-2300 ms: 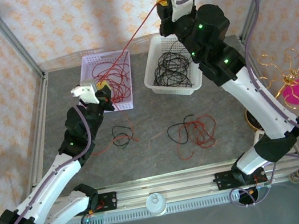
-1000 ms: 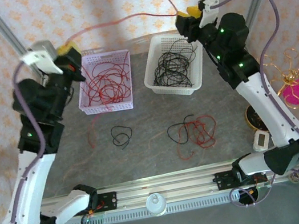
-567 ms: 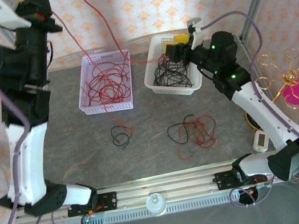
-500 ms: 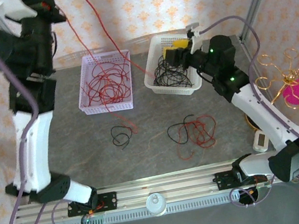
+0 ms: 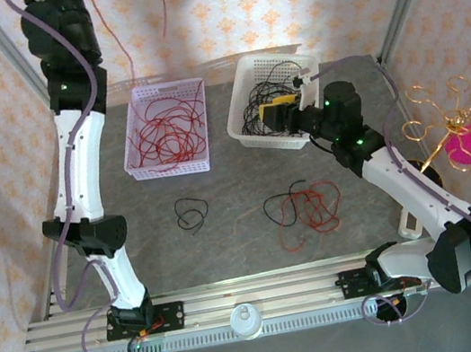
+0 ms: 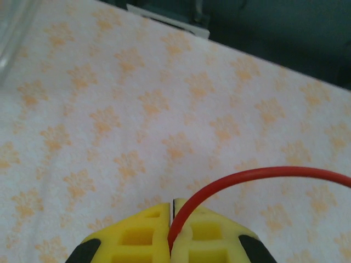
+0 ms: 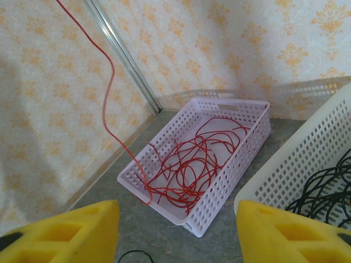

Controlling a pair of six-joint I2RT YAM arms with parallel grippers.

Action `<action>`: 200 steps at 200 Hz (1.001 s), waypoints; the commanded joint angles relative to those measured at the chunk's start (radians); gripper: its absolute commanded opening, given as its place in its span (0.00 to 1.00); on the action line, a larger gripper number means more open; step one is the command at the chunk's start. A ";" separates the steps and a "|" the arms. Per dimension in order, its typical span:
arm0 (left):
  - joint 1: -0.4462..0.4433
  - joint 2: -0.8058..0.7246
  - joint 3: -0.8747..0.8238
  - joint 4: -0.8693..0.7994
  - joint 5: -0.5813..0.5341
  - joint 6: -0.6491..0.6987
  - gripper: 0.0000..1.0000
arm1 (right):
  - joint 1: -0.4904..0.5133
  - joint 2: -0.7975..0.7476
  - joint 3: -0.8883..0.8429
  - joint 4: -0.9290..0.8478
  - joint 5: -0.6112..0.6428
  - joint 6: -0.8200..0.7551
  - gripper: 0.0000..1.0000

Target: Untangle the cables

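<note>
Red wire point(image 6: 258, 171) pinched by left hand point(image 6: 172, 212) | right hand point(image 7: 175, 222) spread wide

Light fell bright and even on the grey mottled desk point(image 5: 237, 185), with a pale, washed-out glow on the cream wallpaper with orange motifs point(image 5: 225, 14) beyond its far edge and soft-edged shadows on the wall past its left edge.

In the left wrist view the left arm's yellow padded fingers point(image 6: 131, 241) were blurred, the thin red wire point(image 6: 263, 171) between them was fairly sharp, and the top right corner was dark.

In the right wrist view the right arm's yellow fingers point(image 7: 60, 230) were out of focus, while the lilac perforated plastic basket point(image 7: 244, 153) was crisp.
</note>
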 commanded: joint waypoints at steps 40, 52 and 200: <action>0.070 0.055 -0.133 0.159 0.043 -0.081 0.00 | 0.006 0.051 -0.010 0.079 -0.029 0.042 0.56; 0.070 0.108 -0.121 0.119 0.045 -0.079 0.00 | 0.006 0.063 -0.016 0.088 -0.032 0.058 0.55; 0.062 0.288 -0.631 -0.145 -0.060 -0.232 0.47 | 0.009 0.113 -0.117 0.070 0.045 0.159 0.53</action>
